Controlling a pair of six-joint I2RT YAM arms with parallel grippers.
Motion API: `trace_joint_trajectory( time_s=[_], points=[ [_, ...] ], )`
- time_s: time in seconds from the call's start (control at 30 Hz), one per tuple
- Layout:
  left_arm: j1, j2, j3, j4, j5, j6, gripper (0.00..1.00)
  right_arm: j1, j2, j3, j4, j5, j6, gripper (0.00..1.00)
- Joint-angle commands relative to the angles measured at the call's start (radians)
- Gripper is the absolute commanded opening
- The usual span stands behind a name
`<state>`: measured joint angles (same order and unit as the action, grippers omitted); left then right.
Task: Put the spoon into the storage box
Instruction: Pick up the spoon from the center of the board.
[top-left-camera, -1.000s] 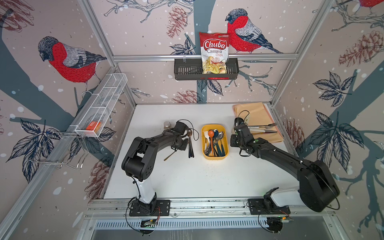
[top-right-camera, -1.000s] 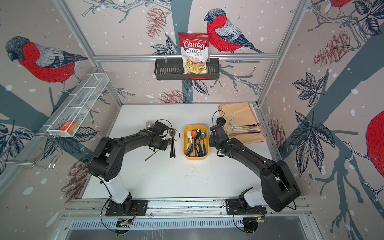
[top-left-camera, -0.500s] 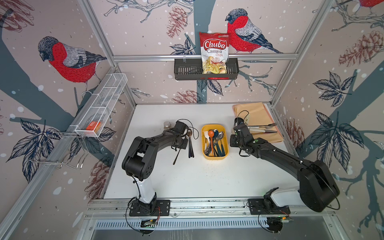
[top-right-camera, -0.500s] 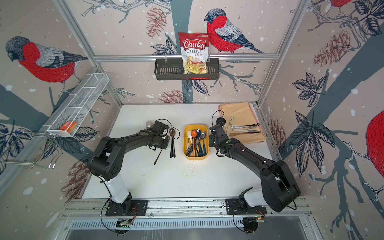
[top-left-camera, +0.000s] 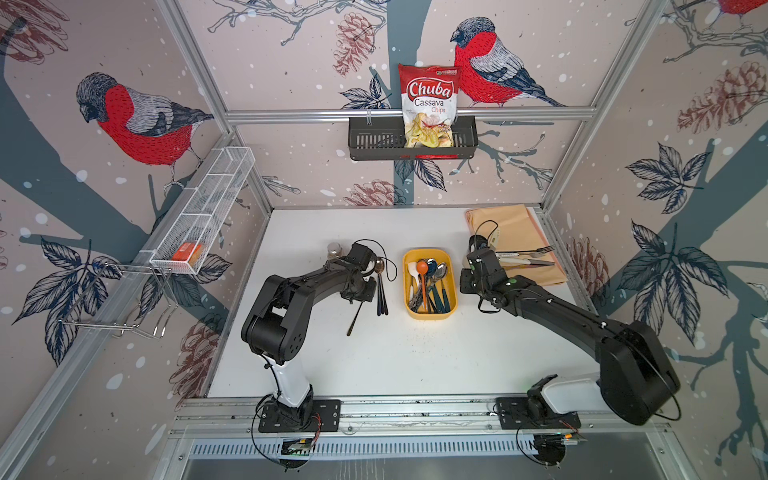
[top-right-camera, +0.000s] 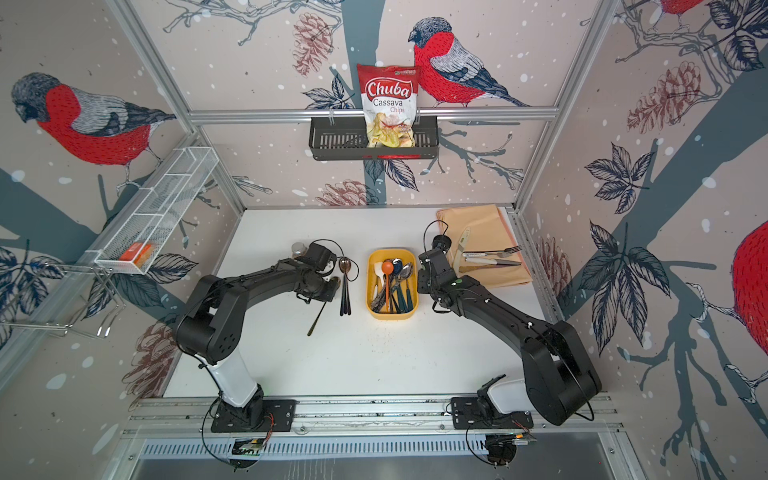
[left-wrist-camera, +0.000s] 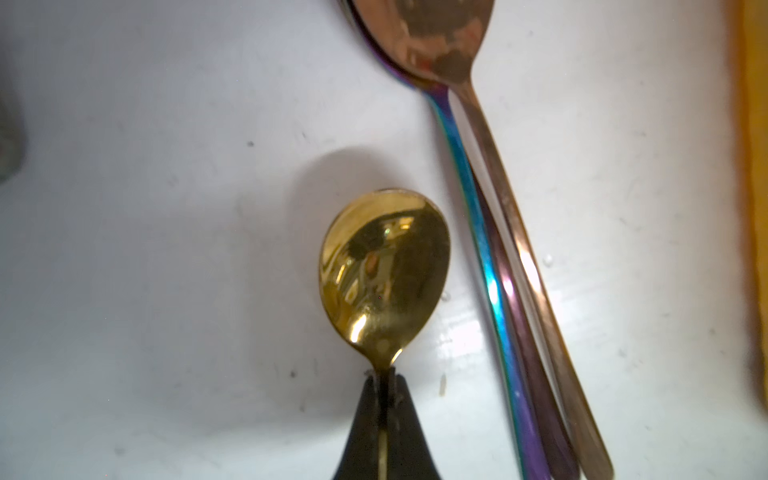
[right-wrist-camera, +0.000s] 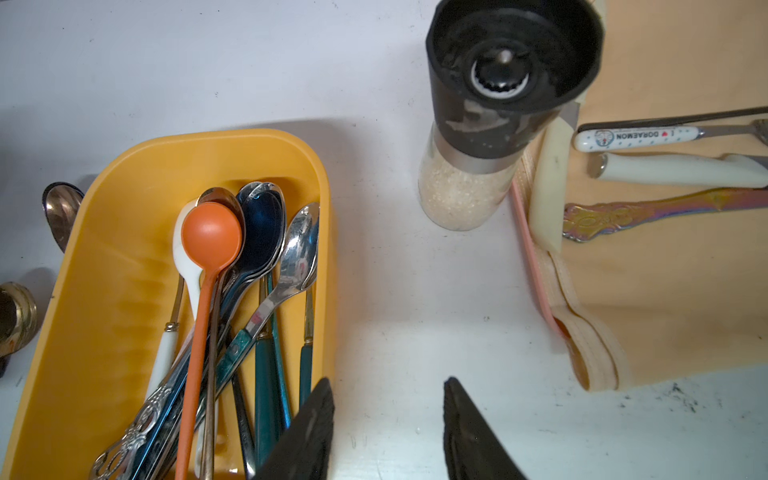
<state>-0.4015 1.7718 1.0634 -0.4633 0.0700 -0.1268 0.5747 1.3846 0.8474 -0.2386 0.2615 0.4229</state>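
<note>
Centrally, the box (top-left-camera: 430, 316) holds many spoons. Just left of it, the left gripper (left-wrist-camera: 384, 388) pinches the gold spoon (left-wrist-camera: 384, 274) beside three spoons (left-wrist-camera: 511, 266). Right gripper (right-wrist-camera: 388, 419) jaws spread, empty, near a grinder (right-wrist-camera: 494, 124).

Chips bag (top-left-camera: 428, 104), salt grinder (right-wrist-camera: 490, 124)

Both top views look steeply down from high above the near edge of the desk (top-left-camera: 415, 365), side by side, taking in nearly the same whole scene: both arms, the storage box (top-left-camera: 430, 313) and the back wall. The left wrist view sits very close over the desk, facing a gold spoon (left-wrist-camera: 384, 274). The right wrist view hangs somewhat farther above, facing the storage box (right-wrist-camera: 104, 291) and a grinder (right-wrist-camera: 498, 104), which the top views also show.
</note>
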Motion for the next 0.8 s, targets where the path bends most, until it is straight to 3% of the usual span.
trace_joint_trajectory(
  time_s=[0.0, 0.33, 0.77],
  points=[
    [0.001, -0.026, 0.021, -0.048, 0.042, -0.034, 0.0, 0.004, -0.002, 0.008, 0.015, 0.015, 0.014, 0.45],
    [0.0, -0.086, 0.068, -0.023, 0.103, -0.116, 0.0, 0.004, -0.004, 0.003, 0.016, 0.018, 0.011, 0.45],
    [-0.032, -0.124, 0.179, 0.133, 0.255, -0.362, 0.0, 0.001, -0.019, -0.014, 0.022, 0.025, 0.018, 0.45]
  ],
)
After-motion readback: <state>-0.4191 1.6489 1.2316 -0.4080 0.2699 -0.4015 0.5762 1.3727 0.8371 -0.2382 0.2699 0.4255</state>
